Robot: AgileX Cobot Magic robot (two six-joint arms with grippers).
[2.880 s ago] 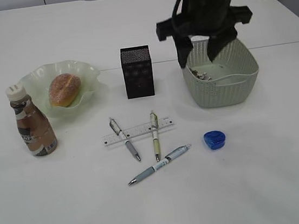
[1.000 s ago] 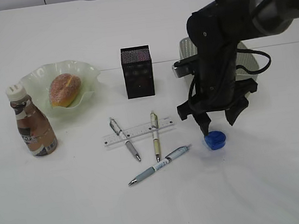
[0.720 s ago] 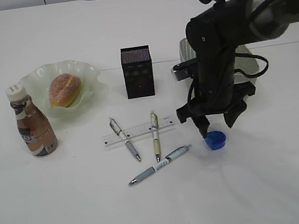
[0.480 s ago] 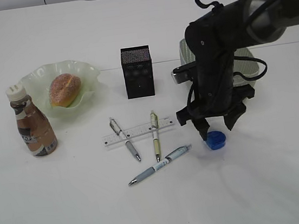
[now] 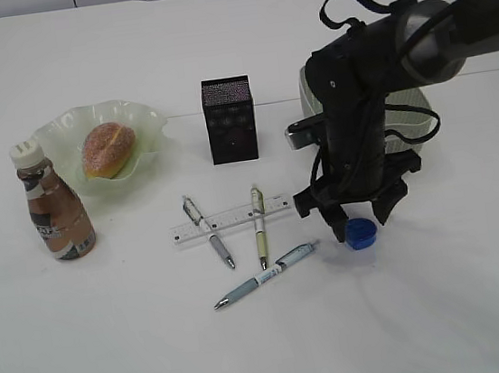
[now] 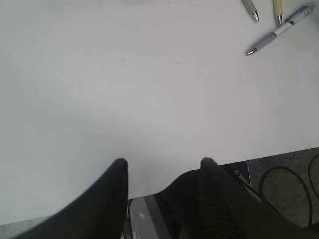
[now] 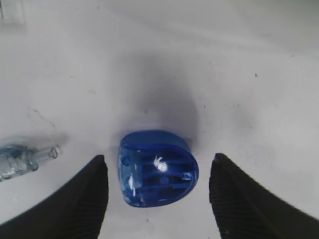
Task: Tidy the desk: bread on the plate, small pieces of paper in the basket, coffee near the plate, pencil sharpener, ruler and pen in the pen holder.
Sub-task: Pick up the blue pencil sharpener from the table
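Two arms | right pincer lowered vertically, apart, straddling blue pencil sharpener | left pincer apart, empty

Counter plain white. Sharpener glossy blue, translucent w/ ribbed top. Pen holder black mesh. Plate pale green, wavy rim; bread golden-brown w/ pale slit. Coffee brown, dark label, white cap, at plate's 7 o'clock. Basket grey-green, perforated. Ruler clear w/ fine markings. Right gripper black.
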